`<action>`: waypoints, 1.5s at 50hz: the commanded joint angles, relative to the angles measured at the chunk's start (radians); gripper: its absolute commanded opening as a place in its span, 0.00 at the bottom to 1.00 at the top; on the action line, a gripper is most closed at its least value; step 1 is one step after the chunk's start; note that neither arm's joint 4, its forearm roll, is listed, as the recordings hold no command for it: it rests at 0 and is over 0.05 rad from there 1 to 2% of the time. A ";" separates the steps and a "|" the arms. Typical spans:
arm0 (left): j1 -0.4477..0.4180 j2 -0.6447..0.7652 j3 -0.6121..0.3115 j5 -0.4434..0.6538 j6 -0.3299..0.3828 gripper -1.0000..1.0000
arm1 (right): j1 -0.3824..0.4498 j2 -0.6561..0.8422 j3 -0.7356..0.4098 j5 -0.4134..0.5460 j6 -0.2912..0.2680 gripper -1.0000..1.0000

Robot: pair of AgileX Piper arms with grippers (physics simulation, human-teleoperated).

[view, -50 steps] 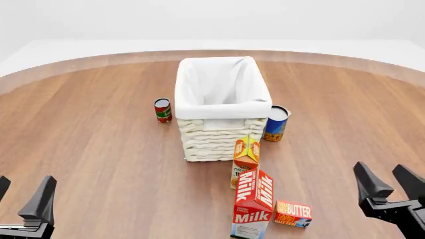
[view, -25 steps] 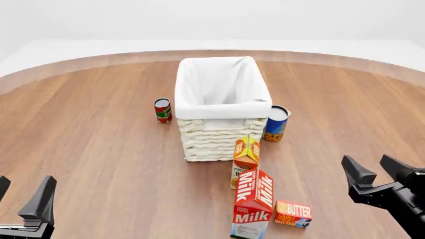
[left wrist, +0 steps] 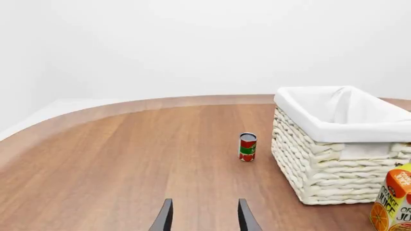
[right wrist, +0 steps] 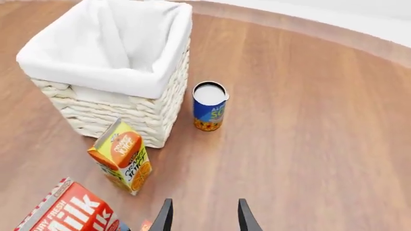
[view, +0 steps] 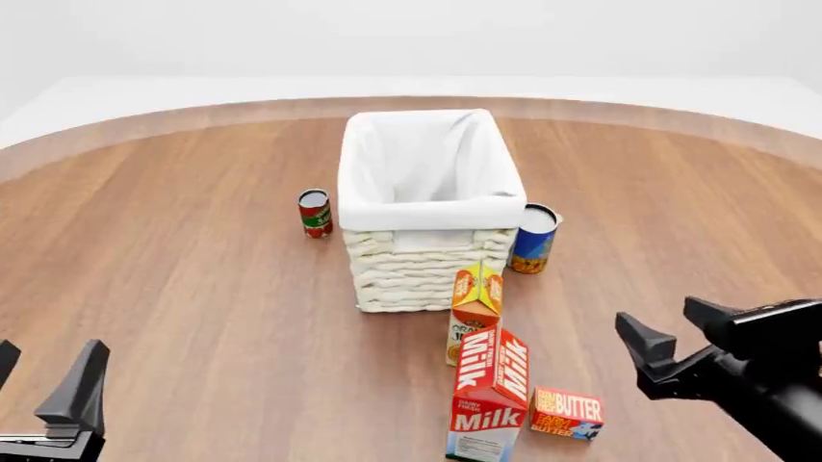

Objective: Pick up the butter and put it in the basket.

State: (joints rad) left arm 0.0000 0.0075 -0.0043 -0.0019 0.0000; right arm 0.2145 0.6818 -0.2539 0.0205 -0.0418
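Since the earlier frames, the right hand [view: 679,334] had travelled leftward and forward in the front view, toward the cartons; the left hand [view: 45,380] and every object had kept their places.

Front view. The basket [view: 430,207] stood at mid-worktop [view: 192,279], its white cloth lining showing nothing inside. The butter [view: 568,412] lay flat on the worktop at the near edge, just right of the milk carton [view: 490,393], lettered "Milk" and cut off by the frame edge, and well apart from the basket. The juice carton [view: 475,310] stood between milk carton and basket. A red can [view: 315,213] stood left of the basket, a blue can [view: 534,238] close beside its right front corner. The right hand's fingers were spread apart, holding nothing, above the worktop right of the butter. The left hand was likewise spread and empty, partly cut off at the corner.

Left wrist view. Only the tips of the separated fingers [left wrist: 163,219] showed. The basket [left wrist: 334,159], the red can [left wrist: 248,146] and a cropped juice carton [left wrist: 395,202], reading "ORANGE JUICE", were visible; the can's label was too small to read.

Right wrist view. Parted fingertips [right wrist: 243,216] showed over bare wood. The basket [right wrist: 122,103], blue can [right wrist: 210,106], juice carton [right wrist: 122,161] and cropped milk carton [right wrist: 70,211] appeared; a small orange sliver between the milk carton and the fingertips could not be identified.
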 commanded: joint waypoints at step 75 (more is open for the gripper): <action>0.000 0.000 0.000 0.000 0.000 1.00 | 0.124 0.275 -0.036 0.132 -0.380 1.00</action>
State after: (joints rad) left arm 0.0000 0.0075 -0.0043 -0.0019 0.0000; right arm 0.3528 0.9365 -0.2706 0.1153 -0.3729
